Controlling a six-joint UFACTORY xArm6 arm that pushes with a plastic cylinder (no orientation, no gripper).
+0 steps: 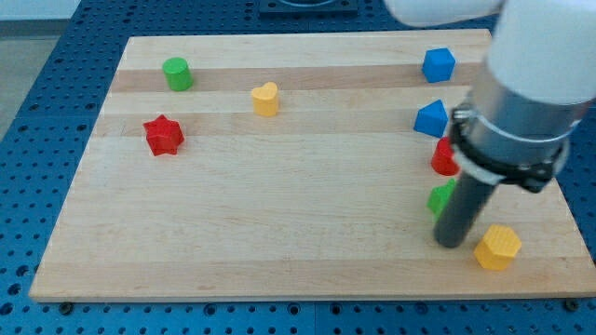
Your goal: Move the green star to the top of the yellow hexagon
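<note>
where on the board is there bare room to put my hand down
The middle and the view's bottom left are bare, bordered by the red star, yellow heart and green cylinder. The right edge is crowded: blue cube, blue block, red block, green star, my tip, yellow hexagon.

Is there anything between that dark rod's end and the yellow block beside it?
No. In the camera view, only bare wood separates my tip from the yellow hexagon; the green star sits above, partly behind the rod.

Green block (440, 196) mostly hidden behind rod, shape unclear. Red block (443, 158) half hidden behind arm (521, 102). Arm cut off at top edge.
</note>
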